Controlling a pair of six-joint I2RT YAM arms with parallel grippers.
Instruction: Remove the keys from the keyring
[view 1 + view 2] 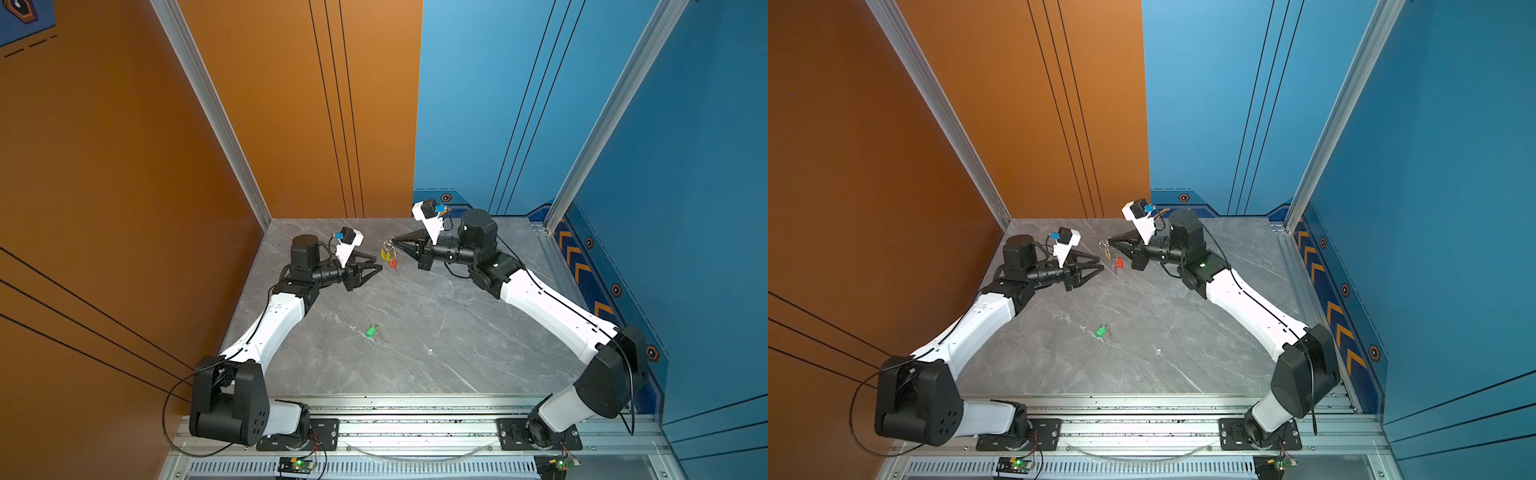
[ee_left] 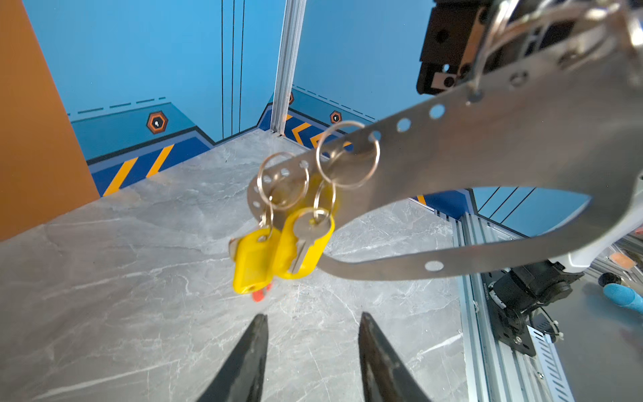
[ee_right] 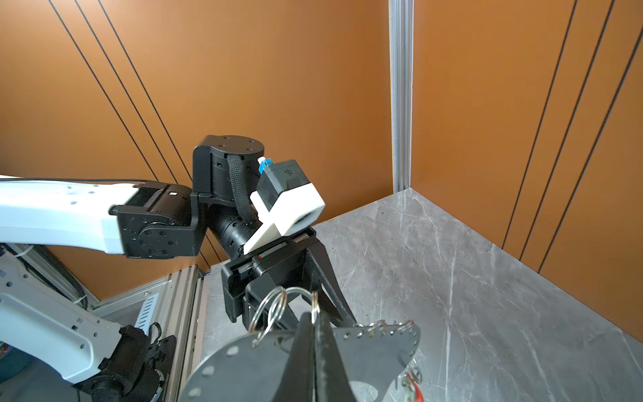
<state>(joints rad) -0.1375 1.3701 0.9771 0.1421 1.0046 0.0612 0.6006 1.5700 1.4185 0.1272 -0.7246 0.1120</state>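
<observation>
Where the keyring hangs: far middle of the table, held clear of the surface. The keyring [image 2: 487, 146] is a flat grey metal plate with a long oval cut-out and a row of small holes along its edge.
Right gripper: reaches in from the right. The right gripper [image 3: 310, 318] has its jaws pinched together on the plate's edge and carries the plate.
Keys on the plate: two yellow-tagged keys [image 2: 250, 268] dangle from split rings [image 2: 283, 181] threaded through holes at one end of the plate. A silver blade lies against one yellow tag. A red tag [image 2: 259, 296] peeks out behind them, mostly hidden.
Spare rings: two more spare rings [image 3: 269, 313] sit on the plate just beside the right fingers; what they carry, cannot tell.
Left gripper: the left gripper [image 2: 312, 316] has its jaws partly apart with nothing between them. It sits just left of the hanging tags, not touching.
Loose key: a green-tagged key [image 1: 371, 331] lies flat on the table, nearer than the plate and well apart from both grippers.
Table: the table [image 1: 436, 353] is grey with a marble pattern.
</observation>
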